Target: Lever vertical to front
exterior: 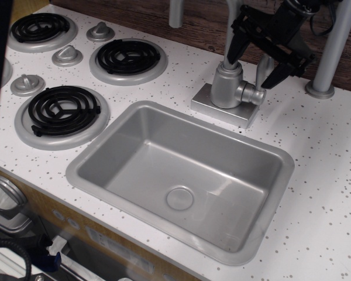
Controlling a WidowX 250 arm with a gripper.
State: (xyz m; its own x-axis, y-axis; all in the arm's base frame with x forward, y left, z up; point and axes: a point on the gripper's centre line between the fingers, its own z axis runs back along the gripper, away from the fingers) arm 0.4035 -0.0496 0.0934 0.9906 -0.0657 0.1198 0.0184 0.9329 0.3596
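Observation:
The lever [261, 70] is a slim silver bar that stands upright from the round side stub [254, 93] on the right of the faucet body [227, 85]. My gripper [258, 57] hangs above the faucet from the top right. Its black fingers are spread apart, one [237, 44] in front of the spout pipe [234, 23] and the other [281, 70] right of the lever. The lever's upper part sits between the fingers and I see no contact. The lever's tip is partly hidden by the gripper.
The grey sink basin [99, 155] lies in front of the faucet base [213, 107]. Black stove burners [63, 109] and round silver knobs [67, 55] sit at the left. A thick silver post [333, 52] stands at the right, by the wooden back wall.

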